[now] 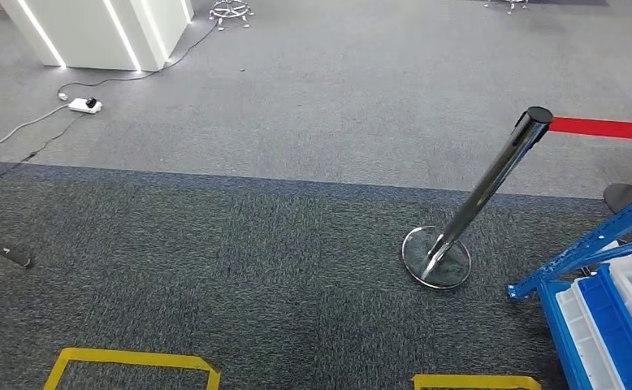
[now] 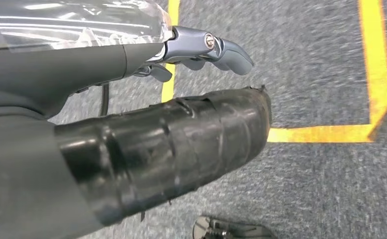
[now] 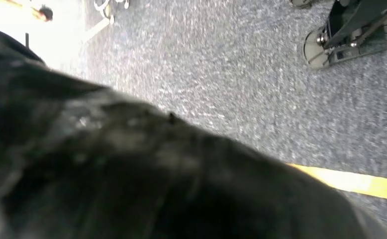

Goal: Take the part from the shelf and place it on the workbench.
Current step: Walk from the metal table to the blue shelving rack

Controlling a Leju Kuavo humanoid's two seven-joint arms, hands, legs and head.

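The blue shelf frame [image 1: 582,247] comes into the head view at the lower right, with blue and clear bins [image 1: 613,325] on it; what lies in them cannot be made out. In the left wrist view my left hand [image 2: 191,94] hangs over the carpet. Its grey fingers [image 2: 216,49] are stretched out above a thick black-taped thumb [image 2: 181,144], with nothing between them. In the right wrist view a dark blurred mass, my right hand [image 3: 132,174], lies close to the lens, and its fingers cannot be told apart.
A chrome stanchion [image 1: 475,203] with a red belt [image 1: 605,127] stands just left of the shelf. Yellow tape outlines [image 1: 130,361] mark the dark carpet near me. Far off at the left are a white lit counter [image 1: 101,32] and a power strip [image 1: 85,105] with cables.
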